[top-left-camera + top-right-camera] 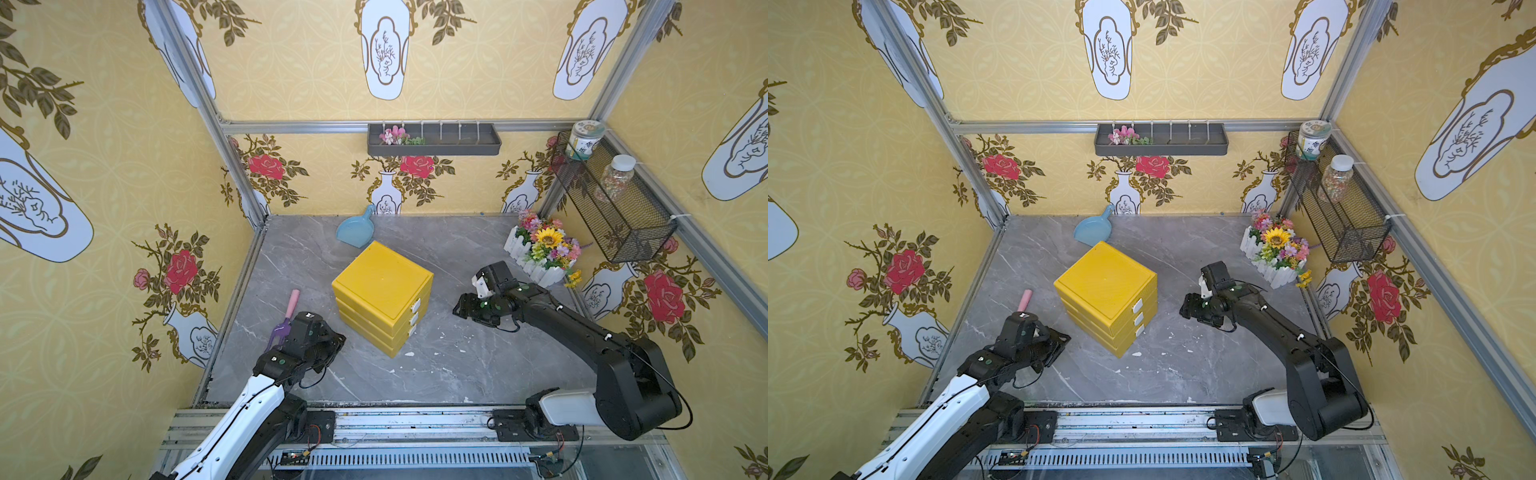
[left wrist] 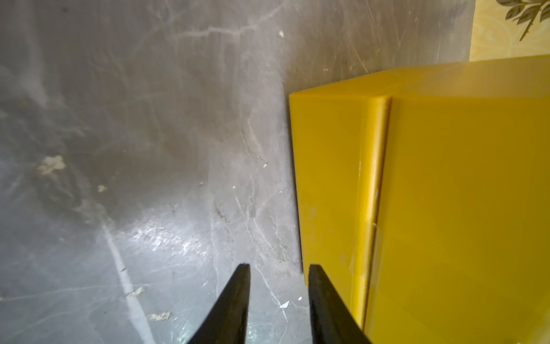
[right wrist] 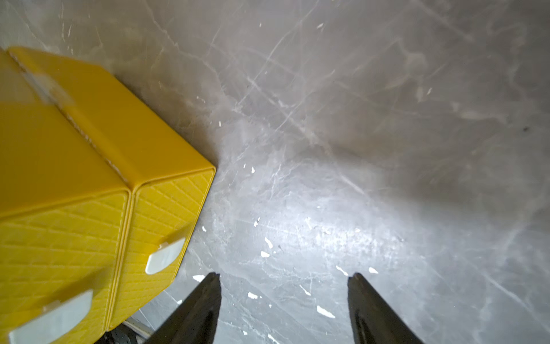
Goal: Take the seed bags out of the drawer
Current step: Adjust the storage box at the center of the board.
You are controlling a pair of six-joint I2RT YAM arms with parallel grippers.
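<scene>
Empty left gripper [image 2: 278, 268], jaws slightly apart, sits just beside the side wall of the yellow plastic three-drawer cabinet [image 1: 382, 282]. Empty right gripper [image 3: 284, 277], jaws spread wide, hovers near the white-handled drawer fronts [image 1: 415, 306] over the grey marble-look tabletop [image 1: 457, 365]. All drawers are shut and the seed bags are hidden.

Shining bright and even from overhead in both top views, bowing the aluminium frame posts [image 1: 200, 83] toward the picture edges. Glaring white off the grey marble tabletop [image 3: 312, 232] just ahead of the right pincer [image 3: 284, 275]; smearing the yellow drawer cabinet [image 3: 74, 140] beside it. Glinting likewise ahead of the left pincer [image 2: 279, 266], dimming and softening farther beyond its tips, shadowing the cabinet's foot alongside.
</scene>
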